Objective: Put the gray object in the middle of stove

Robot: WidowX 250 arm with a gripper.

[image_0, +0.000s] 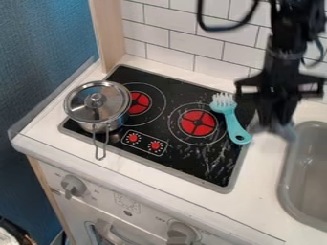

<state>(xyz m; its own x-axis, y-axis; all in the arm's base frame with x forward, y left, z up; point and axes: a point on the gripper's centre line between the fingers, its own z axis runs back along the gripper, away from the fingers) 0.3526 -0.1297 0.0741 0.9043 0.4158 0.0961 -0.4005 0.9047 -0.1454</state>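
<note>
The black gripper [279, 117] hangs at the right, over the counter strip between the stove and the sink. It is shut on the gray object [285, 131], a blurred, soft-looking piece that shows on both sides of the fingers. Part of that object is hidden behind them. The black stove top [207, 160] lies to the left, with two red burners; its middle is left of the gripper, between the burners.
A lidded metal pot [96, 103] stands at the stove's left side, its handle toward the front. A turquoise brush [234, 124] lies along the stove's right edge, close to the gripper. The gray sink [310, 172] is at the right; a tiled wall [169, 33] rises behind.
</note>
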